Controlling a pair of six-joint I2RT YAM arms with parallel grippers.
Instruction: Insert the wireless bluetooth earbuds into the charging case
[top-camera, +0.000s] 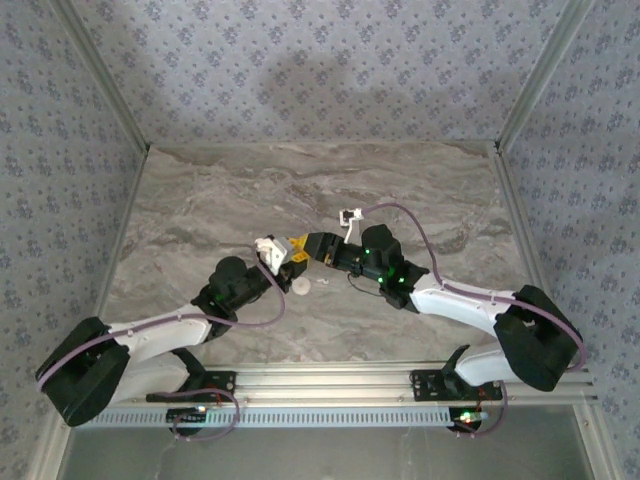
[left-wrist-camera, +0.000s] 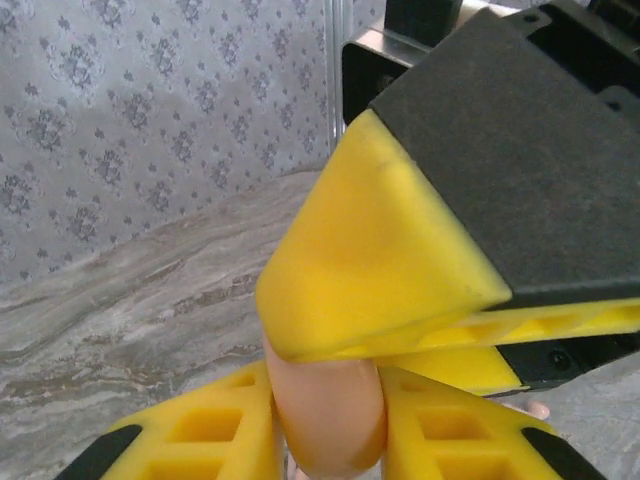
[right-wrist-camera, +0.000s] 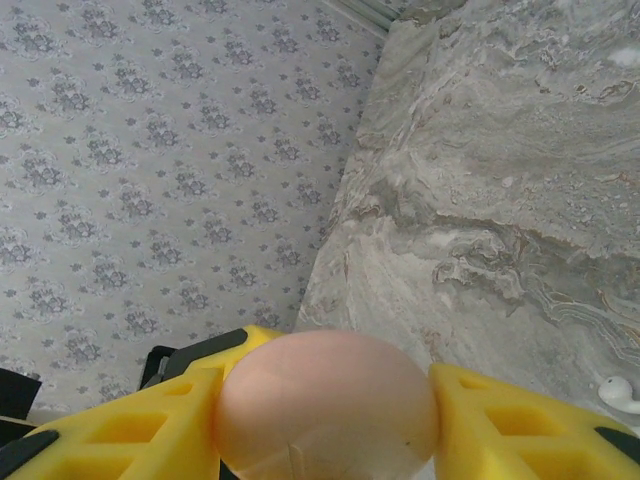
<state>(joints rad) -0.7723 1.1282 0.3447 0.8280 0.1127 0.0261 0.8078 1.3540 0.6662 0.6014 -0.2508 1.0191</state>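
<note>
Clamping the pink charging case (right-wrist-camera: 325, 385) are left hand (left-wrist-camera: 330, 445) and right hand (right-wrist-camera: 325, 440); one earbud (right-wrist-camera: 620, 393) lies on table (right-wrist-camera: 480, 200).

A grey marbled table (top-camera: 200, 210), floral-patterned walls (top-camera: 300, 70) around it, aluminium rail (top-camera: 330, 378) at its near edge.

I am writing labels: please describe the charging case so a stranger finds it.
On the marble table, look where both arms meet. The charging case is gripped between yellow end effector fingers. It is pale pink and egg-shaped, unlike the tiny white earbud.
</note>
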